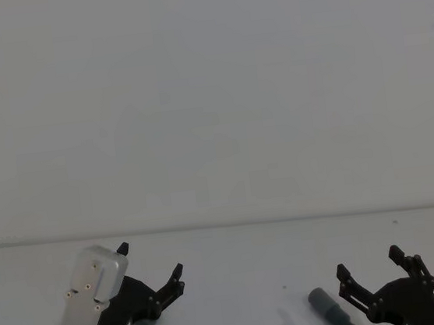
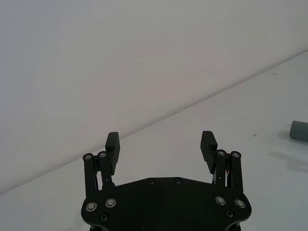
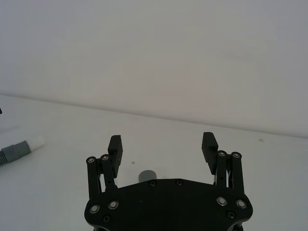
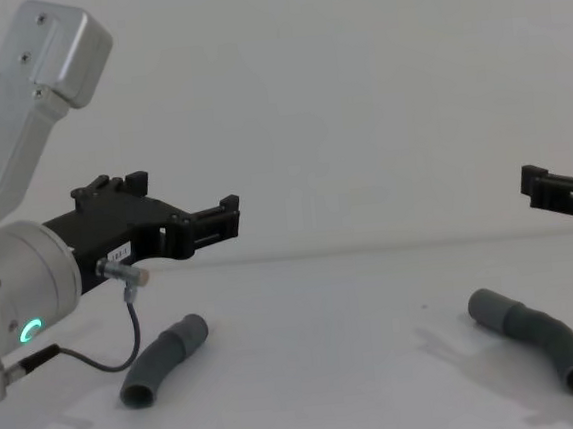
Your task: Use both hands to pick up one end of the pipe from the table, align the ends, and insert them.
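Black and smooth, the left gripper (image 1: 150, 259) hangs above the table (image 4: 314, 413) at the lower left of the head view. Its two fingers are spread wide with nothing between them. In the chest view its silver wrist (image 4: 22, 293) sits at the left edge, with a green ring light (image 4: 31, 329) glowing on it and a thin cable (image 4: 109, 363) looping beneath.

Just below and to the right of that wrist, the left pipe piece (image 4: 164, 361) lies flat on the table, bent, with one open end toward the camera. The right wrist view shows its white spigot tip (image 3: 37, 142) at the left edge of the frame; from the chest I cannot make that tip out.

Well apart from it, at the lower right of the chest view, the right pipe piece (image 4: 533, 338) lies on the table, its open end near the right corner. The right gripper (image 1: 369, 263) hovers above it at the lower right of the head view, fingers likewise wide apart and empty. The piece's smooth grey cuff (image 1: 324, 301) lies just left of them. A plain pale wall (image 4: 356, 88) stands behind.
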`<state>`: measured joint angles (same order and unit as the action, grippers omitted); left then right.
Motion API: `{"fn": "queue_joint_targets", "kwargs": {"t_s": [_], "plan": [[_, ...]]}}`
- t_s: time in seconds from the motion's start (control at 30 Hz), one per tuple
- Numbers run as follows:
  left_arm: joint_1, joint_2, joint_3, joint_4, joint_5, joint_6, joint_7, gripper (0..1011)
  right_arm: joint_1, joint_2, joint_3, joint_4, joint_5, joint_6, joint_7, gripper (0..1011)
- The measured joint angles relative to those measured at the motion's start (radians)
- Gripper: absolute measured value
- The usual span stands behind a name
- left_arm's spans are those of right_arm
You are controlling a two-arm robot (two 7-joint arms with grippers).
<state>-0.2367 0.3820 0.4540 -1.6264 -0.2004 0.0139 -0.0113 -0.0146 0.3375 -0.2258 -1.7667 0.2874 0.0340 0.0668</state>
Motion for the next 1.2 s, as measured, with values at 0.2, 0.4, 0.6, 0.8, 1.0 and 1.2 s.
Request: {"fn": "queue_joint_targets", "kwargs": {"t_s": [0.2, 0.4, 0.6, 0.8, 1.0, 1.2], "plan": [[0.004, 0.003, -0.005, -0.010, -0.010, 0.020, -0.010, 1001, 0.000, 0.000, 0.000, 0.000, 0.000, 0.000, 0.000, 1004], [0.018, 0.010, -0.018, -0.040, -0.041, 0.078, -0.026, 1001, 0.000, 0.000, 0.000, 0.000, 0.000, 0.000, 0.000, 1004], [0.045, 0.020, -0.041, -0.090, -0.081, 0.158, -0.037, 1001, 0.000, 0.000, 0.000, 0.000, 0.000, 0.000, 0.000, 1003], [0.076, 0.028, -0.065, -0.140, -0.118, 0.233, -0.040, 1001, 0.000, 0.000, 0.000, 0.000, 0.000, 0.000, 0.000, 1004], [0.096, 0.030, -0.080, -0.173, -0.140, 0.278, -0.045, 1001, 0.000, 0.000, 0.000, 0.000, 0.000, 0.000, 0.000, 1004], [0.110, 0.029, -0.091, -0.202, -0.161, 0.322, -0.053, 1001, 0.000, 0.000, 0.000, 0.000, 0.000, 0.000, 0.000, 1003]]}}
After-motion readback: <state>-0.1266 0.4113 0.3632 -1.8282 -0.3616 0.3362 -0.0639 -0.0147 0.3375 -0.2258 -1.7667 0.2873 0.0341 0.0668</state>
